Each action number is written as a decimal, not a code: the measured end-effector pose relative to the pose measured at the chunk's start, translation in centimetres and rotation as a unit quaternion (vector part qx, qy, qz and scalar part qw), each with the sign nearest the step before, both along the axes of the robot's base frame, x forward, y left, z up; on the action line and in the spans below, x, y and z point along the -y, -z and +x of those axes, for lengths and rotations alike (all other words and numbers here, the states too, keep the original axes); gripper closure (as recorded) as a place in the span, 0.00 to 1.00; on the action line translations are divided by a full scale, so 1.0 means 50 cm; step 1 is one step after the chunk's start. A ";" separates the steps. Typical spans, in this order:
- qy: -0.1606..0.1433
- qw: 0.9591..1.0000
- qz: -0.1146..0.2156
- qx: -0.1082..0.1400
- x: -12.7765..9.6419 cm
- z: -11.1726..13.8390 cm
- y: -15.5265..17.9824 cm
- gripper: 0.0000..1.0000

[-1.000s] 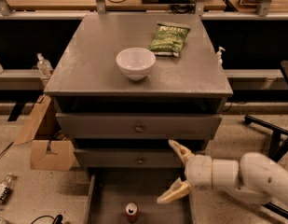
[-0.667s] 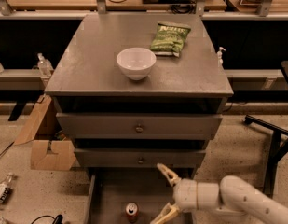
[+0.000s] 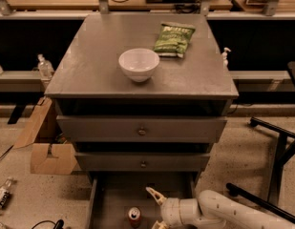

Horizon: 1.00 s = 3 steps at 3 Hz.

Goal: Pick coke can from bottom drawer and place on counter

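coke can [image 3: 134, 216] in bottom drawer [image 3: 112, 203] — gripper [image 3: 152, 208] just right of it, bowl [image 3: 139, 64], chip bag [image 3: 174, 38] on counter [image 3: 89, 73]

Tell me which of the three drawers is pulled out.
The bottom drawer, the lowest: its floor shows, with the coke can standing on it and the open gripper beside the can. The top drawer and middle drawer show only knobbed fronts.

You have the counter [image 3: 89, 66] carrying a white bowl [image 3: 139, 64] near its middle. A green chip bag [image 3: 174, 39] lies flat farther back to the right, apart from the bowl. Below, the bottom drawer [image 3: 113, 199] stands open with the coke can [image 3: 134, 216] upright on its grey floor. The gripper [image 3: 155, 209] is just beside the can, fingers spread.
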<state>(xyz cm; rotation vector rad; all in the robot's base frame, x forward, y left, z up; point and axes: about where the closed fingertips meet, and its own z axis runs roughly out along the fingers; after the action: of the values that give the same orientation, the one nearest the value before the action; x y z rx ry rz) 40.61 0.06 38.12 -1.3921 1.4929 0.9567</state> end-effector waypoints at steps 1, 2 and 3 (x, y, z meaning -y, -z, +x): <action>0.004 0.999 -0.004 -0.034 -0.043 0.008 0.121 0.00; -0.001 1.000 -0.007 -0.028 -0.054 0.003 0.116 0.00; -0.012 1.000 -0.013 -0.007 -0.072 0.027 0.130 0.00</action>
<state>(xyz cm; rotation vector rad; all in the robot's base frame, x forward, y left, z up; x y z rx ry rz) 41.96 3.65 31.61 -1.4269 1.5084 0.9669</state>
